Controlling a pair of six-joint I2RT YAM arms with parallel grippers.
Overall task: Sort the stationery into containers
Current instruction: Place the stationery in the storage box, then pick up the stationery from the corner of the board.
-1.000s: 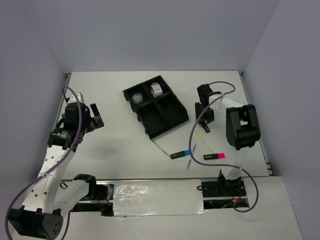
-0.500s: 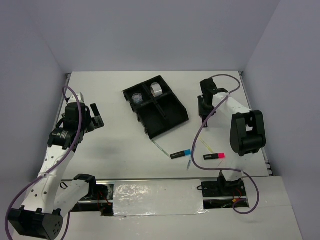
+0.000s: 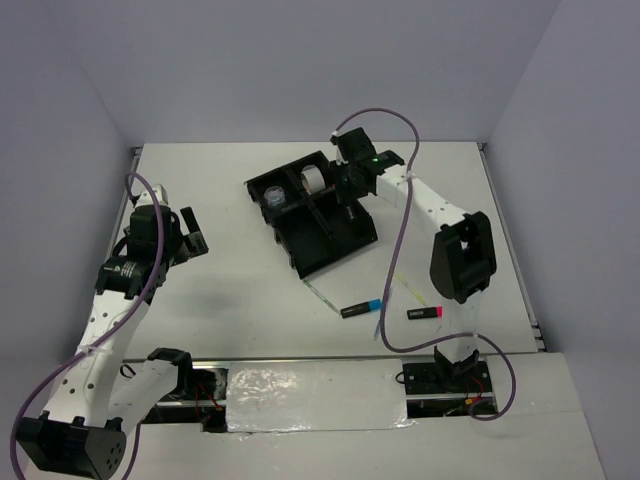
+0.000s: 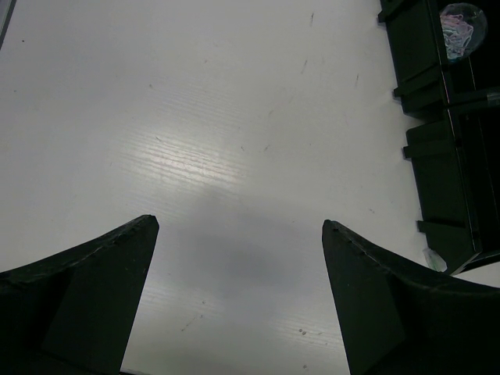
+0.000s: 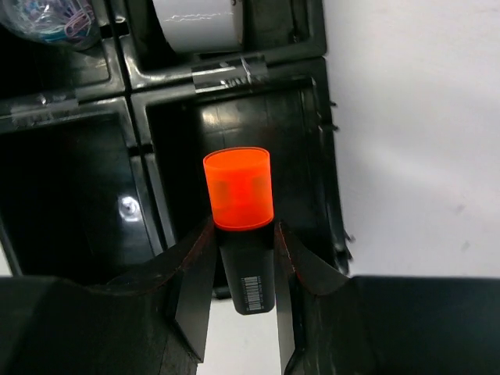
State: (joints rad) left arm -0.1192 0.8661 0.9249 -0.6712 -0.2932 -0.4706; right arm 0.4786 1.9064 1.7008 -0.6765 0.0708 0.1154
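Note:
My right gripper [image 5: 244, 226] is shut on a short black marker with an orange cap [image 5: 238, 187]. It holds the marker over the right-hand compartment of the black tray [image 5: 316, 117]. From above, this gripper [image 3: 350, 187] hangs over the tray [image 3: 322, 248] at its far right part. A silver tape roll [image 3: 313, 181] and a clear pot of paper clips [image 3: 274, 197] lie in the two far compartments. A blue-capped marker [image 3: 360, 308], a pink-capped marker [image 3: 428, 313] and thin pens [image 3: 322, 295] lie on the table. My left gripper [image 3: 190, 232] is open and empty over bare table [image 4: 238, 223].
The tray's edge [image 4: 445, 156] shows at the right of the left wrist view. White walls close in the table on three sides. The right arm's purple cable [image 3: 400, 240] loops over the table beside the tray.
My right gripper shut on the orange-capped marker at the right of the table and carried it left and away, to above the tray. The left arm has not moved.

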